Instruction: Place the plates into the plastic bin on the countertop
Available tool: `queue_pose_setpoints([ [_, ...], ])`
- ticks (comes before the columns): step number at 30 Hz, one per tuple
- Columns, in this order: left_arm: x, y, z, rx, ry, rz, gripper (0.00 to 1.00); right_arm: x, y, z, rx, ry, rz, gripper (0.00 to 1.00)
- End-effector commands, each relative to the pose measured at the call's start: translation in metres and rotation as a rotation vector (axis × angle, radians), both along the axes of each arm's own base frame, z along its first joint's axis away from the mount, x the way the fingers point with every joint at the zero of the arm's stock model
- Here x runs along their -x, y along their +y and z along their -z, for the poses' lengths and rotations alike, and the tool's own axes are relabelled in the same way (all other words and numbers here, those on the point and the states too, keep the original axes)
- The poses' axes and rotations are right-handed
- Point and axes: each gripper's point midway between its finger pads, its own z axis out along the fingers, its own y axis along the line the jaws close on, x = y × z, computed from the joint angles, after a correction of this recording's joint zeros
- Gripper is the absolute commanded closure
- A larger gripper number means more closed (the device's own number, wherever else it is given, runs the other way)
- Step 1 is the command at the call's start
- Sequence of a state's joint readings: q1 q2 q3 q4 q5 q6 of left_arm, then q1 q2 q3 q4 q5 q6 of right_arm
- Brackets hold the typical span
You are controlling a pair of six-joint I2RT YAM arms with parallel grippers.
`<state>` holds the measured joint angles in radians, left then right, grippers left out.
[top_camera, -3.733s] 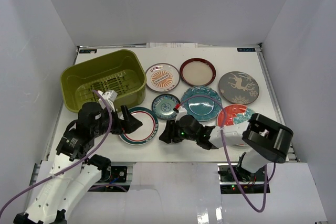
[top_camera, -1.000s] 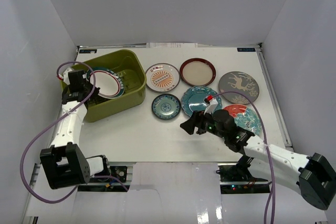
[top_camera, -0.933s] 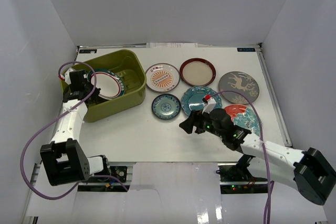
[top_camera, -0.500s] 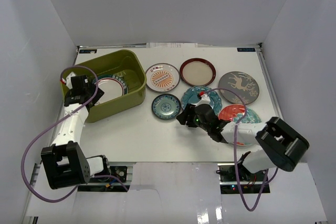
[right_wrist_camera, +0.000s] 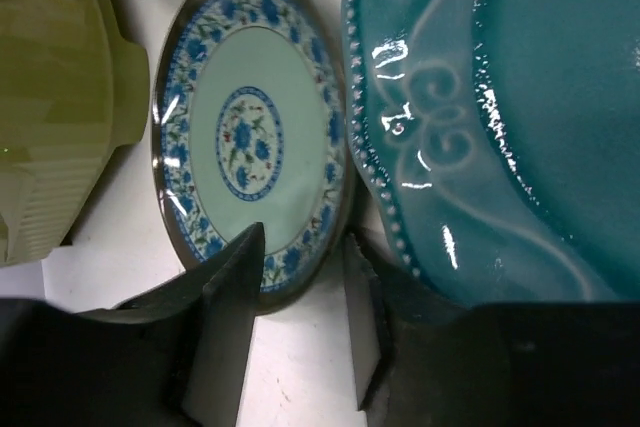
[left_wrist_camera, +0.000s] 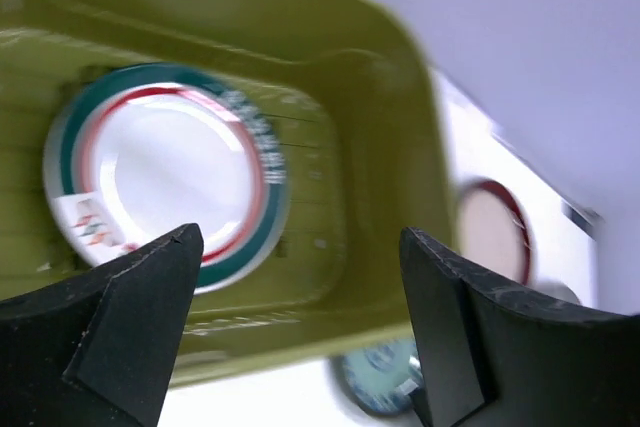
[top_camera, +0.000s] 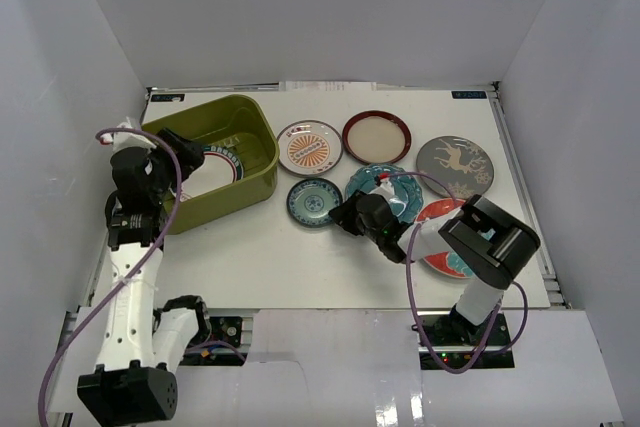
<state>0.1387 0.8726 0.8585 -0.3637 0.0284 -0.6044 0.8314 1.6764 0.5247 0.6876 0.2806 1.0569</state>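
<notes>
The olive-green plastic bin (top_camera: 245, 132) stands at the back left of the countertop (top_camera: 250, 247). The white plate with a green ring (top_camera: 215, 175) lies inside it, also in the left wrist view (left_wrist_camera: 165, 172). My left gripper (top_camera: 168, 152) is open and empty above the bin's left side (left_wrist_camera: 300, 237). My right gripper (top_camera: 340, 215) is open, its fingers (right_wrist_camera: 235, 297) straddling the right rim of the small blue-green plate (right_wrist_camera: 250, 137), which lies flat (top_camera: 308, 202). The teal plate (right_wrist_camera: 500, 117) lies just right of it.
The orange sunburst plate (top_camera: 309, 147), the red-rimmed cream plate (top_camera: 376, 137) and the grey deer plate (top_camera: 455, 167) lie along the back. The red floral plate (top_camera: 440, 215) is partly under the right arm. White walls enclose the countertop.
The white green-ringed plate went from the countertop into the bin and my left gripper let go and drew back. My right gripper moved forward onto the small blue-green plate's rim.
</notes>
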Motion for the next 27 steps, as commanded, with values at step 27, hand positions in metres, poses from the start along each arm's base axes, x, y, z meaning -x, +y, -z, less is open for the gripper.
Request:
queue_pose_setpoints([
  [27, 0.131, -0.197, 0.078, 0.336, 0.286, 0.996, 0.19, 0.103, -0.022, -0.142, -0.164, -0.343, -0.446, 0.92],
])
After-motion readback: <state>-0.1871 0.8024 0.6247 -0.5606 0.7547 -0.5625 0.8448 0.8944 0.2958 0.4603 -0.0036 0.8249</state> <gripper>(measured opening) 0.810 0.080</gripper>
